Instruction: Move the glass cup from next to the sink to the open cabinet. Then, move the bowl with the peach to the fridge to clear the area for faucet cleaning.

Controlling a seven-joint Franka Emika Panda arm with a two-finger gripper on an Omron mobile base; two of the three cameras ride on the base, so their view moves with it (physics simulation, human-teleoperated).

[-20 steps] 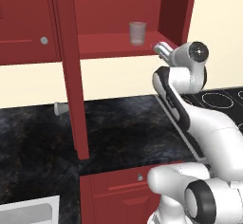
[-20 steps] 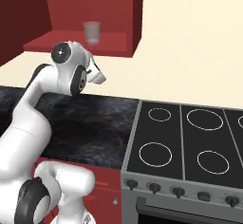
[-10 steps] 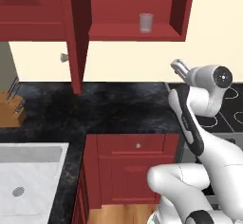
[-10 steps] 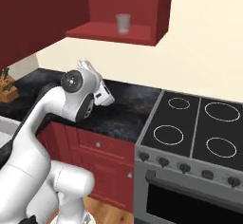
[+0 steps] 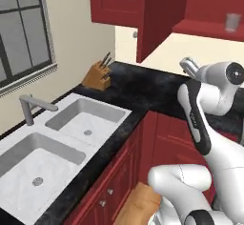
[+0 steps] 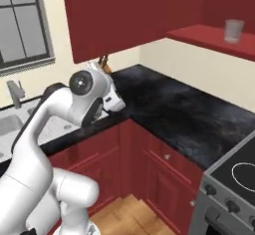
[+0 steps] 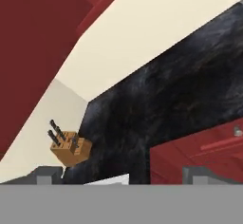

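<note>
The cup (image 5: 232,22) stands upright on the open cabinet's shelf (image 6: 214,39), far right. The double sink (image 5: 28,159) with its faucet (image 5: 31,107) lies near left — a knife block (image 5: 97,74) beyond. The gripper (image 7: 121,175) holds nothing, fingers spread wide.

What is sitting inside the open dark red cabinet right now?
A clear glass cup stands upright on the open dark red cabinet's shelf. The cabinet's left part is hidden behind its door.
</note>
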